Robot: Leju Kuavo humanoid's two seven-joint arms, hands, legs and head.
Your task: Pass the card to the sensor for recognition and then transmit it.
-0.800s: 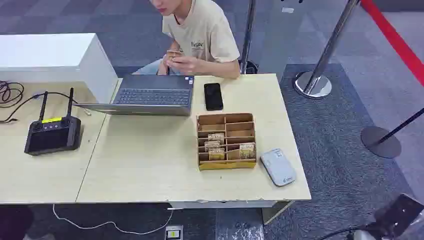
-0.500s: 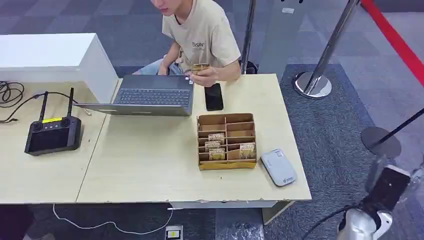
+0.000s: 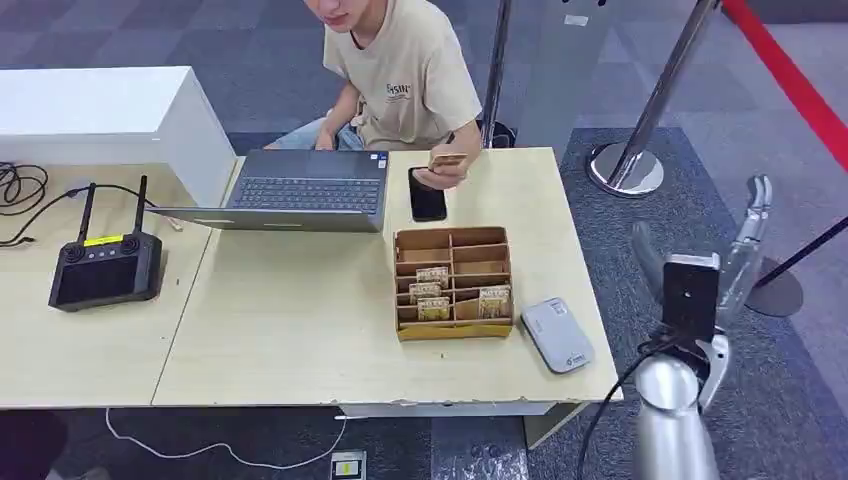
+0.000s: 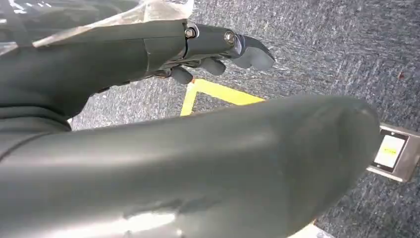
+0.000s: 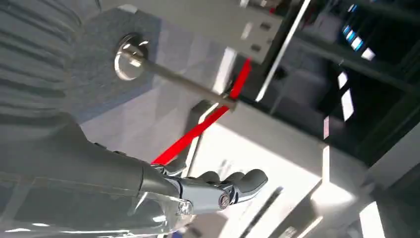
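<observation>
Small tan card (image 3: 448, 159) (edge-on) in person's hand (image 3: 440, 172) above black phone (image 3: 427, 196)

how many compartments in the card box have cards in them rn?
4 that I can see in the card box: three in the left column, one at the right front. Dividers may hide more.

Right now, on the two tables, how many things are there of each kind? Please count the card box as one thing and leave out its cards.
Laptop: 1
Phone: 1
Card box: 1
Card reader: 1
Remote controller: 1
White box: 1
Bundle of cables: 1
Total: 7
</observation>
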